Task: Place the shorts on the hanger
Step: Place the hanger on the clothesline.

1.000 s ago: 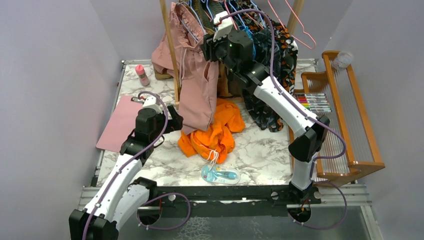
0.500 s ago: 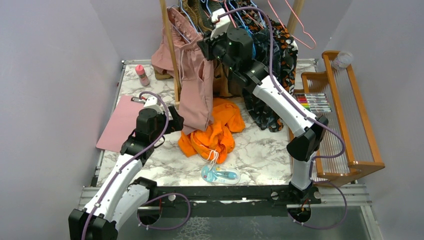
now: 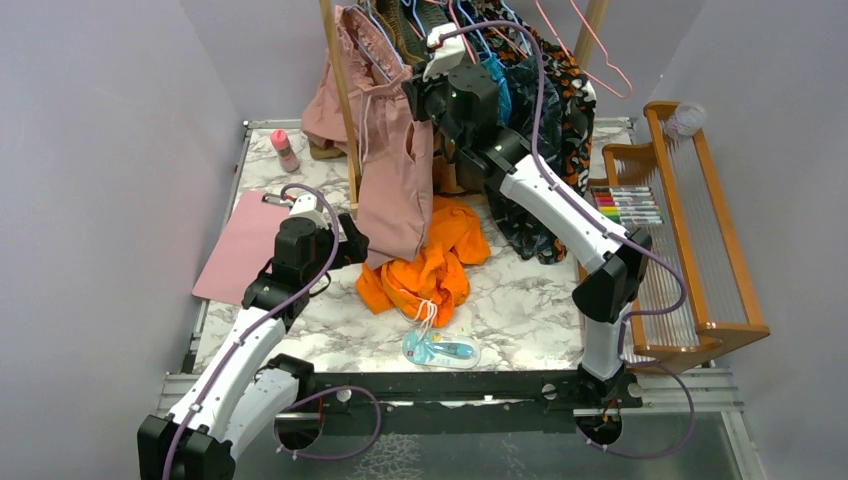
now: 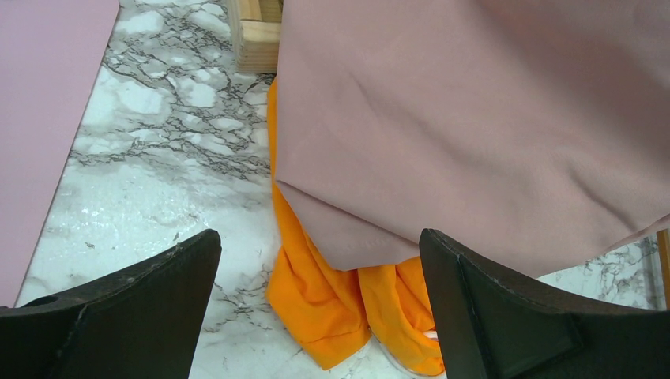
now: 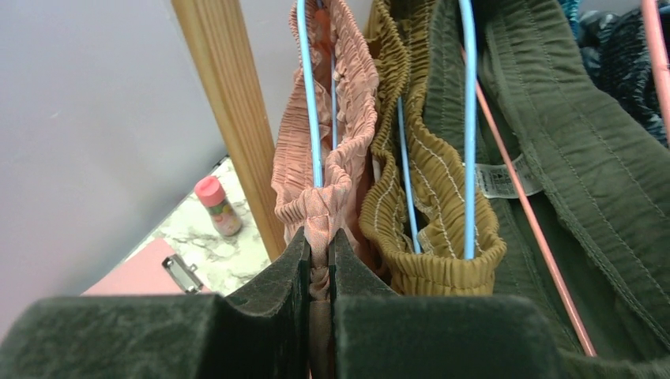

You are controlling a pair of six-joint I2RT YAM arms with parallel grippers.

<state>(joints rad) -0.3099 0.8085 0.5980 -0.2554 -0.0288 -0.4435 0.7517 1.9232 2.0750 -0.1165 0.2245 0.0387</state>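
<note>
Right gripper: jaws pressed together on a pinch of the gathered waistband of the shorts, with only fabric between them. I hold it high, at rack level, so the elastic band sits around the hanger. Its light blue wire runs down inside the pink gathers, just above my fingertips. My judgement: the pinch is there to draw the band along the wire and carry the weight while the cloth settles.

Left gripper: jaws wide apart, holding nothing, touching nothing I can see. It hovers low over the table, aimed at the hanging leg hem. Probably posted there to steady the loose end.

Outward: the shorts hang full length from the rack, hem over the orange shorts heaped on the marble. Contact between the two: cannot tell. A wooden post stands just beside the waistband. On its other side, brown shorts on another blue hanger press against the pink band.

Whether the band is seated on both hanger shoulders: cannot tell.
</note>
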